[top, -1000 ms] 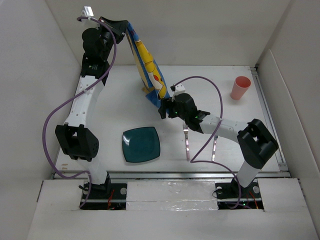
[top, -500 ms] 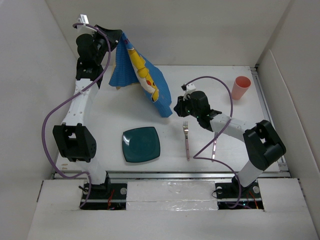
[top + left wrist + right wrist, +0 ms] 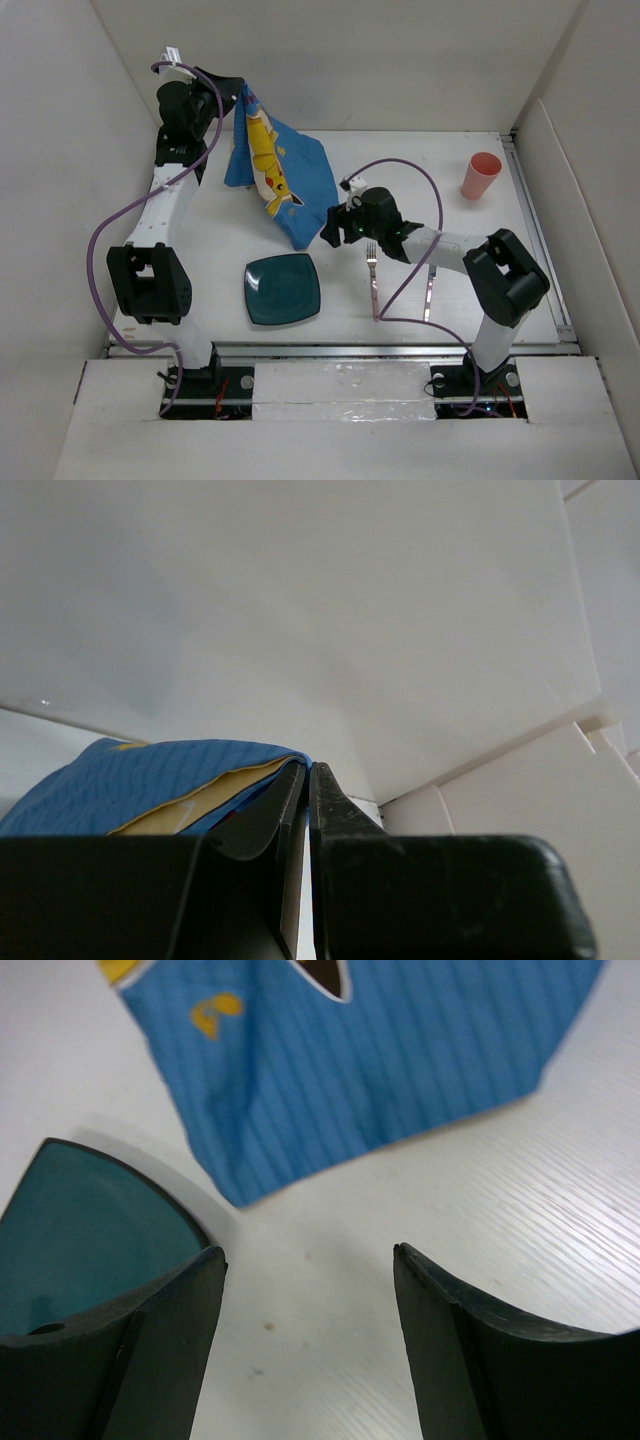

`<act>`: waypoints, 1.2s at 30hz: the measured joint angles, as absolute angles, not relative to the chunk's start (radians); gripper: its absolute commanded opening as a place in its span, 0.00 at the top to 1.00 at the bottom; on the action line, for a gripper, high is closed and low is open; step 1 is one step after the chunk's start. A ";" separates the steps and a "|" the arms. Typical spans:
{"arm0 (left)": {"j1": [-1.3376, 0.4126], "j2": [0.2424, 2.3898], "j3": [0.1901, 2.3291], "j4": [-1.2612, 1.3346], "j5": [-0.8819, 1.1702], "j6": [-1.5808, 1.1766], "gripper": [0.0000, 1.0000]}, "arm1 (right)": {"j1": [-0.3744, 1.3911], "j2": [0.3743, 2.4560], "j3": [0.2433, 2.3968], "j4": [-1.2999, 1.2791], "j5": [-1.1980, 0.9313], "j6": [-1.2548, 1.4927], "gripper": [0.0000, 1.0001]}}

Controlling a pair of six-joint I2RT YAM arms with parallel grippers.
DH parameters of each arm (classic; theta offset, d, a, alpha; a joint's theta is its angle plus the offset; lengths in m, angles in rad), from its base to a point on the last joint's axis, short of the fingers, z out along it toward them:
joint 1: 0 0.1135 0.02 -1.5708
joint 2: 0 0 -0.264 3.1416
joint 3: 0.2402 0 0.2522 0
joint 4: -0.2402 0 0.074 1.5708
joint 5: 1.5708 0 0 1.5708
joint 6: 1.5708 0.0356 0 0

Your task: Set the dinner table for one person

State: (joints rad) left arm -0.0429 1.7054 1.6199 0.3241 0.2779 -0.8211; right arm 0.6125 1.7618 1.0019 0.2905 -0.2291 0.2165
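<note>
Left arm stretched up toward far-left corner; left gripper [image 3: 236,88] raised, jaws pinched on cloth [image 3: 285,170] edge. Right arm low, reaching toward centre; right gripper [image 3: 330,228] jaws spread apart.

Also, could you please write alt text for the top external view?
From above, the left gripper holds a blue cartoon-printed cloth raised at the far left of a white table, its lower corner draping down near the right gripper. Nearer the arms lie a teal plate, then a fork and a knife to its right; a pink cup stands far right.
</note>
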 measured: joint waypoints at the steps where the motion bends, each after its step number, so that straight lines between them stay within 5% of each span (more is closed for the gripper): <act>1: -0.043 1.702 1.607 0.328 0.276 -0.820 1.00 | 0.636 1.775 1.018 0.294 -0.217 0.217 0.26; 10: -0.041 1.670 1.560 0.338 0.261 -0.812 1.00 | 0.840 1.964 1.239 0.251 -0.022 0.221 0.30; 19: -0.024 1.654 1.543 0.367 0.263 -0.815 1.00 | 0.843 2.024 1.288 0.186 0.144 0.226 0.34; 27: -0.023 1.653 1.526 0.375 0.263 -0.818 1.00 | 0.837 2.088 1.325 0.186 0.141 0.240 0.55; 32: -0.017 1.646 1.512 0.377 0.262 -0.818 1.00 | 0.837 2.093 1.325 0.184 0.131 0.245 0.99; 36: -0.012 1.641 1.511 0.376 0.257 -0.816 1.00 | 0.837 2.056 1.306 0.167 0.174 0.250 1.00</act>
